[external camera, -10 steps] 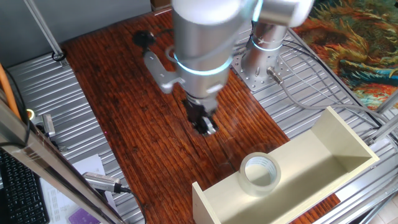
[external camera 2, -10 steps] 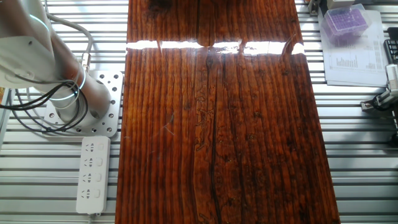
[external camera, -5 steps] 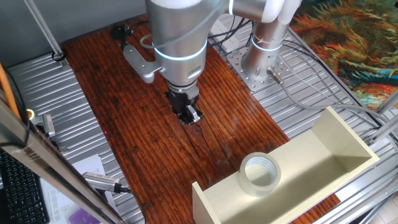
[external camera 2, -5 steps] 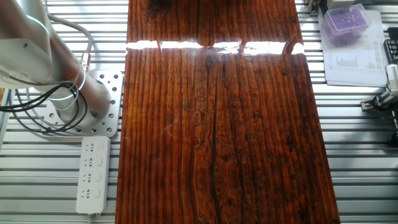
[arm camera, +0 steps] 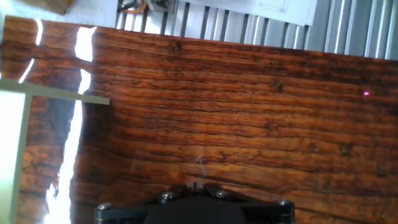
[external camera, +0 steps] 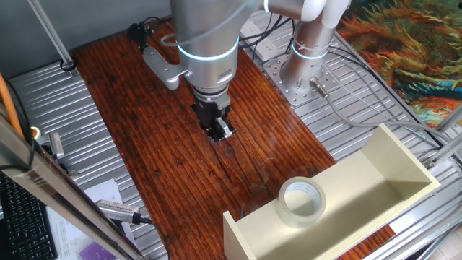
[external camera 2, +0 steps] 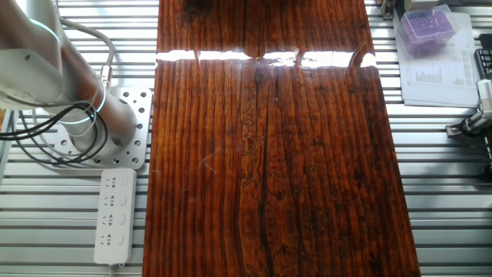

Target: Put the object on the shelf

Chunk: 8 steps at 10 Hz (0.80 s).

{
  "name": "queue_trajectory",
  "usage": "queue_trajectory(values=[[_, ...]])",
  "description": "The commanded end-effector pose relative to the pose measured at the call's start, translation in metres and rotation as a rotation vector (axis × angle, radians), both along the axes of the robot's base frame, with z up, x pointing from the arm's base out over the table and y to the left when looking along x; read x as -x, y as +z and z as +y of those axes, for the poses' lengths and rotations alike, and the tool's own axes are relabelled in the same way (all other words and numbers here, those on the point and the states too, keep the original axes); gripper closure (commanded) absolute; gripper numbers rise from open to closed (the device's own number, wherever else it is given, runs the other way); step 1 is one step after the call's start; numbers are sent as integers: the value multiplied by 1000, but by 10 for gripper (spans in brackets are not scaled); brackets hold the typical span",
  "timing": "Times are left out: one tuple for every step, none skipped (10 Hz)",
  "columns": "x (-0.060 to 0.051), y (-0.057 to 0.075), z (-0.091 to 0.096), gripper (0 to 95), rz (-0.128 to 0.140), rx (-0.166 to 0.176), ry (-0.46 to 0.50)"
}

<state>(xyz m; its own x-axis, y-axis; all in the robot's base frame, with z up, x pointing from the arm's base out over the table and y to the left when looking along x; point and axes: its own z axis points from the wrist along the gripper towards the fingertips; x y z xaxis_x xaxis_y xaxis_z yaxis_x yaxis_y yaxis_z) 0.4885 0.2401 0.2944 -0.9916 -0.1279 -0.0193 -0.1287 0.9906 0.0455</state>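
the roll of tape (external camera: 302,202) already sits flat on the long board of the shelf (external camera: 393,173), between its end boards, hole facing up, nothing holding it. the pincer (external camera: 219,131) hangs over the bare wood of the counter (external camera: 144,108), well apart from both, pointing down with nothing between its tips; they look pressed close together in the one fixed view, though the hand view shows only the black base of the fingers, so i cannot tell for sure. judged from this, the placing looks done and what remains is getting clear. doing that well means lifting straight up and away from the shelf side, keeping the elbow and wrist from swinging back over the cream boards, since the roll rests on the long board near the edge and a light knock could tip it off onto the counter. the other fixed view shows the arm's base (external camera 2: 92,127) and a power strip (external camera 2: 114,214).
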Motion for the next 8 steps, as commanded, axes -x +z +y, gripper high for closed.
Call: queue_trajectory(values=[[1,0,0,950,37,35,-194],[-1,-9,-11,950,31,35,-176],[-3,-14,-20,950,30,35,-162],[-6,-19,-33,950,29,35,-144],[-9,-24,-52,950,25,34,-115],[-11,-27,-70,950,23,32,-90],[-12,-29,-80,950,22,32,-71],[-12,-33,-98,950,17,30,-39]])
